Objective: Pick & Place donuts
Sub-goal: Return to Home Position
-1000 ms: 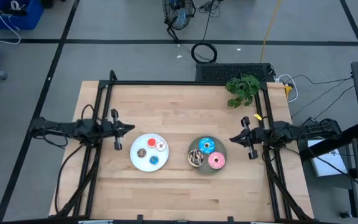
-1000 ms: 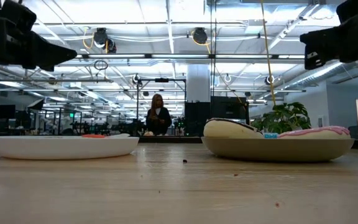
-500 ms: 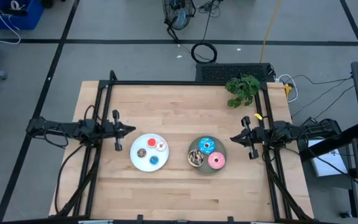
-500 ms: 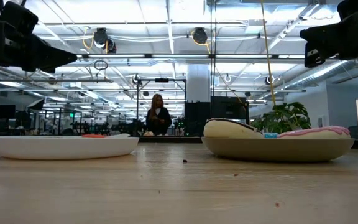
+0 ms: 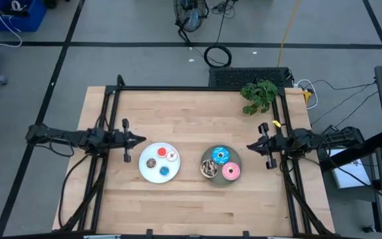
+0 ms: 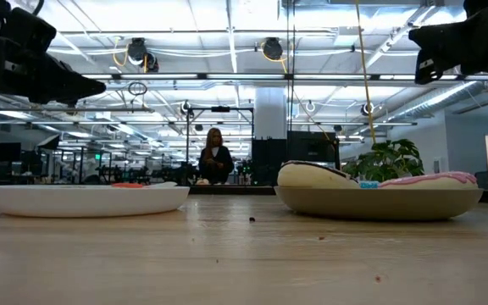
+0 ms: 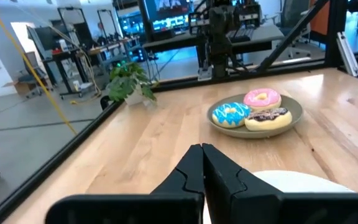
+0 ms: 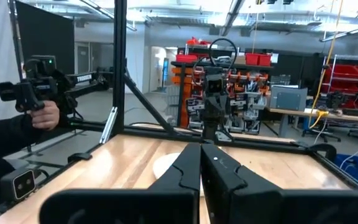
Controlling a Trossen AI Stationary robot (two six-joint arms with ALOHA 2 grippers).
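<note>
I see my left gripper up in the air over the light wooden table, just beside the left edge of the round white plate. Its two dark fingers are pressed tight together with nothing between them. My right gripper hangs near the right side of the round grey plate, not touching it. Its fingers are pressed together too, with nothing held. On the white plate lie four tiny toy rings: the small red donut, the small white donut, the small brown donut and the small blue donut. On the grey plate lie three bigger ones, close together: the blue sprinkled donut, the pink donut and the brown sprinkled donut. The two plates sit side by side between my two grippers, and all the donuts lie apart from both.
</note>
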